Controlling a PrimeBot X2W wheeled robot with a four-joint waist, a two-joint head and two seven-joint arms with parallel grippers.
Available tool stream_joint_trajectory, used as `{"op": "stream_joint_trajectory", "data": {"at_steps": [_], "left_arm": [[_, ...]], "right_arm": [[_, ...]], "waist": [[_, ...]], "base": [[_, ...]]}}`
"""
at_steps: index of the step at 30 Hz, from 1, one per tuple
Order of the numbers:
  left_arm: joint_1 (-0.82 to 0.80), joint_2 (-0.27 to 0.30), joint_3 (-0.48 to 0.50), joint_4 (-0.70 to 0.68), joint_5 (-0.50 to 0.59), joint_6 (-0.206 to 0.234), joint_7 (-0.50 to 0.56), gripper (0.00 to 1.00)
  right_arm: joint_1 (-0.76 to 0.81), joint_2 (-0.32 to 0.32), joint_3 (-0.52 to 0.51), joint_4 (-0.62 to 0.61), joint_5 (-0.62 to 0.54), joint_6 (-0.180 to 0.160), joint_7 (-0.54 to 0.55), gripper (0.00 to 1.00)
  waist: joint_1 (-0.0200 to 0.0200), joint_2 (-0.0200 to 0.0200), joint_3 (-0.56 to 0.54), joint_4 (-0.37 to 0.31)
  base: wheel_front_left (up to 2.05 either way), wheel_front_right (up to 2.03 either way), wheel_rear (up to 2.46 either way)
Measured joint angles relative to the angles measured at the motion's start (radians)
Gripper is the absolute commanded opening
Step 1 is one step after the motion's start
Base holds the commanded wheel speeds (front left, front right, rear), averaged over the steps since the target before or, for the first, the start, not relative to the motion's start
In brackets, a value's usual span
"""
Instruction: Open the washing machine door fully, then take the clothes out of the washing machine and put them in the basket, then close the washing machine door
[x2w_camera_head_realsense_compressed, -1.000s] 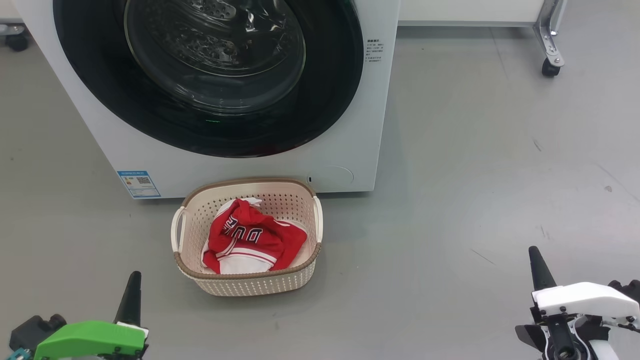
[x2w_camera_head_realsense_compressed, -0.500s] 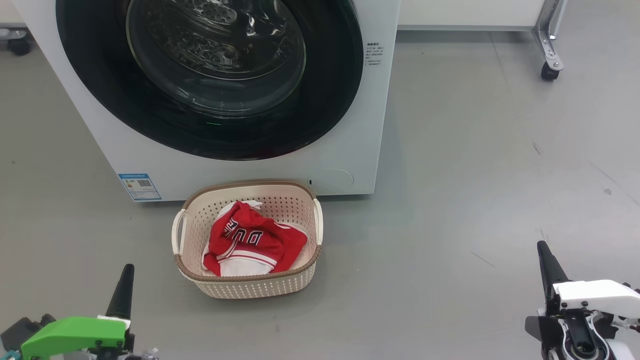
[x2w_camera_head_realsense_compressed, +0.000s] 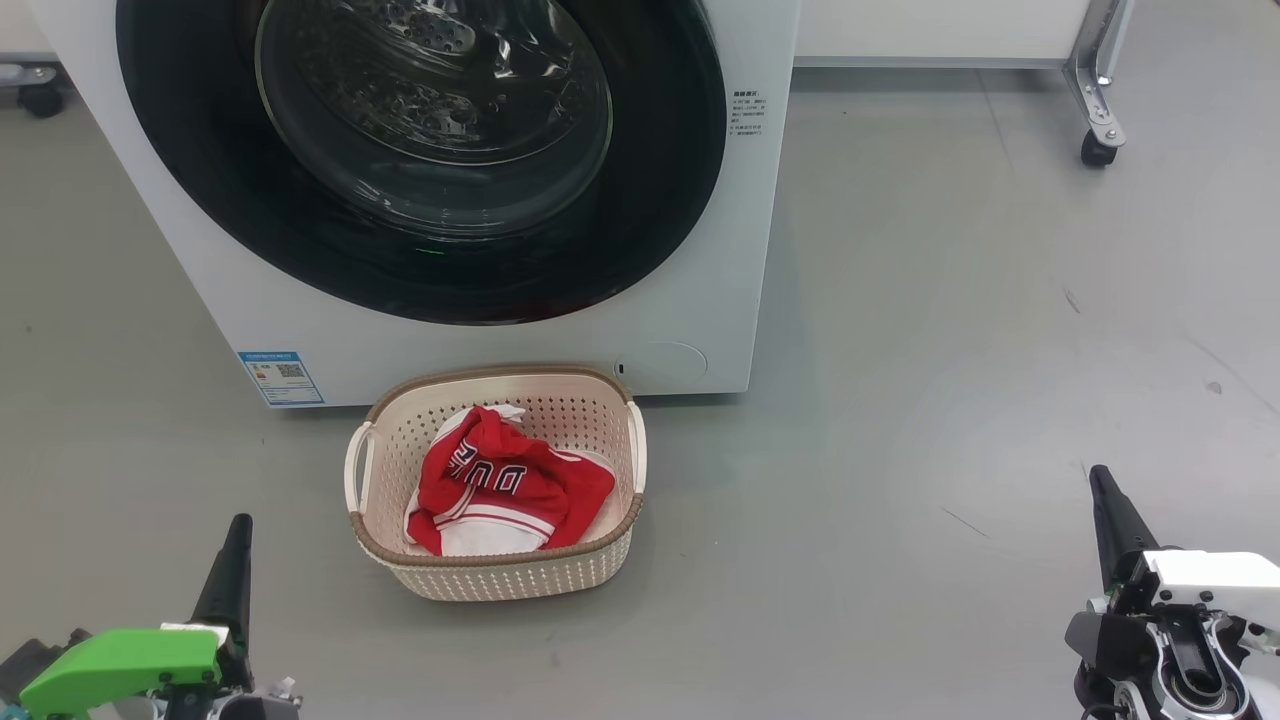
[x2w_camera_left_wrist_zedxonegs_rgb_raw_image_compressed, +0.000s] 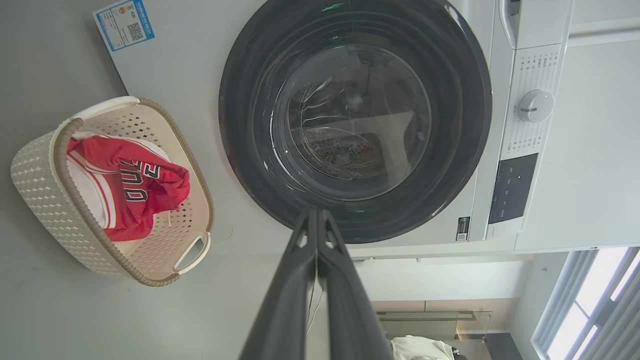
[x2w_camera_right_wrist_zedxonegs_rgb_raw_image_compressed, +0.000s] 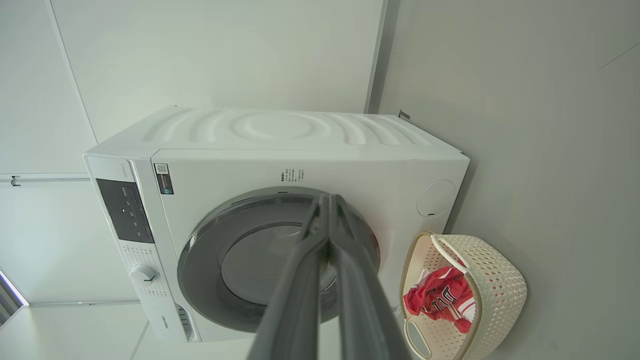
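Note:
The white washing machine (x2w_camera_head_realsense_compressed: 700, 300) stands ahead with its round black-rimmed door (x2w_camera_head_realsense_compressed: 430, 160) shut flat against the front. On the floor in front of it sits the cream basket (x2w_camera_head_realsense_compressed: 500, 575), holding the clothes (x2w_camera_head_realsense_compressed: 500, 490), a red jersey with white trim. My left gripper (x2w_camera_head_realsense_compressed: 235, 535) is at the lower left, fingers together, holding nothing. At the lower right my right gripper (x2w_camera_head_realsense_compressed: 1103, 485) is likewise shut and empty. Both stand well back from the basket. In the wrist views the door (x2w_camera_left_wrist_zedxonegs_rgb_raw_image_compressed: 355, 120) (x2w_camera_right_wrist_zedxonegs_rgb_raw_image_compressed: 250, 260) is closed and each gripper's fingers (x2w_camera_left_wrist_zedxonegs_rgb_raw_image_compressed: 316, 220) (x2w_camera_right_wrist_zedxonegs_rgb_raw_image_compressed: 327, 205) meet at the tips.
Grey floor spreads to the right of the machine. A metal frame leg on a black caster (x2w_camera_head_realsense_compressed: 1097, 150) stands at the far right, and another caster (x2w_camera_head_realsense_compressed: 40, 100) is behind the machine's left side. The control panel and dial (x2w_camera_left_wrist_zedxonegs_rgb_raw_image_compressed: 535, 106) are on the machine's top strip.
The whole head view has shifted slightly, so the camera moved. Both grippers have drawn outward and slightly up, still shut. Basket, clothes and door are unchanged.

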Motion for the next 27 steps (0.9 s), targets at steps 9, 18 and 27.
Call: {"op": "stream_joint_trajectory", "data": {"at_steps": [9,18,27], "left_arm": [[-0.003,-0.001,0.001,0.005,0.0,0.0,0.005,0.0],[-0.003,-0.001,0.001,0.01,0.0,0.0,0.007,0.0],[-0.003,-0.001,0.002,0.012,0.0,0.0,0.007,0.0]], "right_arm": [[0.0,0.0,-0.001,0.0,0.0,0.0,0.0,0.0],[-0.001,0.0,-0.001,0.001,0.0,0.002,0.0,0.0],[-0.001,0.0,-0.002,0.002,0.0,0.003,0.001,0.0]], "waist": [[0.0,0.0,0.0,0.0],[0.0,0.0,0.0,0.0],[0.0,0.0,0.0,0.0]], "base": [[0.0,0.0,0.0],[0.0,0.0,0.0],[0.0,0.0,0.0]]}}
